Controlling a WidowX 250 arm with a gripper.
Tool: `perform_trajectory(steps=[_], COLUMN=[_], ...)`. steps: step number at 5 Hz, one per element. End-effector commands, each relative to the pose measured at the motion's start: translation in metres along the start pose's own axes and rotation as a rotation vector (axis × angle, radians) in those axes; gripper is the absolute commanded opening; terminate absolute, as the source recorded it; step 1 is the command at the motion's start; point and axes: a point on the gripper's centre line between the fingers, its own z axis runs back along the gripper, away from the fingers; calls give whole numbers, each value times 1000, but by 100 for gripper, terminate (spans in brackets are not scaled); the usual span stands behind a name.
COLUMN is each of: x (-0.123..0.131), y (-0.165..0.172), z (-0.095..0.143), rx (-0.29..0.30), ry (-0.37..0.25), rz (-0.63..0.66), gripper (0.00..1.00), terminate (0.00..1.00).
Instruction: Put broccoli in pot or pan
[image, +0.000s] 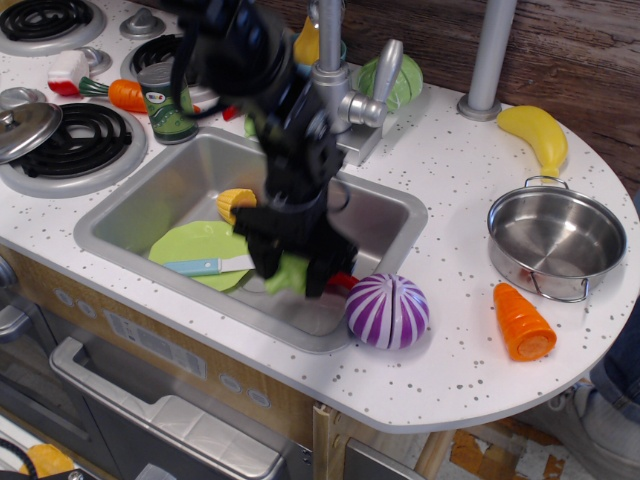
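My black gripper (291, 272) hangs over the sink (180, 195), shut on the small light-green broccoli (289, 274), which shows between the fingers, lifted off the sink floor. The image of the arm is blurred by motion. The shiny steel pot (556, 240) with wire loop handles stands on the counter at the right, well apart from the gripper, with nothing in it.
A purple striped onion (388, 311) sits on the sink's front right rim. An orange carrot piece (524, 322) lies by the pot, a banana (538, 135) behind it. In the sink are a green plate (200, 245) with a knife, a yellow toy and a red toy. The faucet (335, 85) and a green cabbage (402, 80) stand behind.
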Motion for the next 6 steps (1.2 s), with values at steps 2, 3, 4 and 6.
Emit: perform_trajectory(steps=[2, 3, 4, 6], x=[49, 67, 77, 87], y=[-79, -110, -140, -163], z=[98, 106, 101, 83], rx=[-56, -83, -87, -105], ry=[-96, -121, -144, -191], rz=[-42, -80, -106, -176], gripper=[0, 0, 0, 0], terminate=[0, 0, 0, 0])
